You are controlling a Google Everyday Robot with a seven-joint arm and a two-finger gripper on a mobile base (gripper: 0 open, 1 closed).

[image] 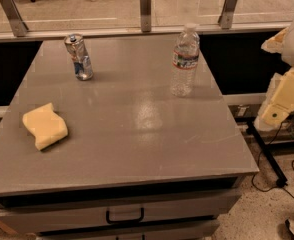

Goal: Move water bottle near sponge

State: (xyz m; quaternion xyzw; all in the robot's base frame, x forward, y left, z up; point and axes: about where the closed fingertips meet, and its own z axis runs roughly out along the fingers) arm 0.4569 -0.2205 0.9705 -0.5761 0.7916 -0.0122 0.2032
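The water bottle (185, 60), clear ribbed plastic with a white cap and a red, white and blue label band, stands upright at the far right of the grey table (137, 134). The sponge (44, 126), a pale yellow block with wavy edges, lies flat near the table's left edge, far from the bottle. My gripper (276, 113) is at the end of the cream arm, off the table's right side, about level with the upper part of the bottle and well to its right. It holds nothing that I can see.
A silver-blue can (79, 57) stands upright at the far left of the table. A railing with metal posts (145, 9) runs behind the table. Drawers with a black handle (124, 216) are below the front edge. Cables lie on the floor at the right.
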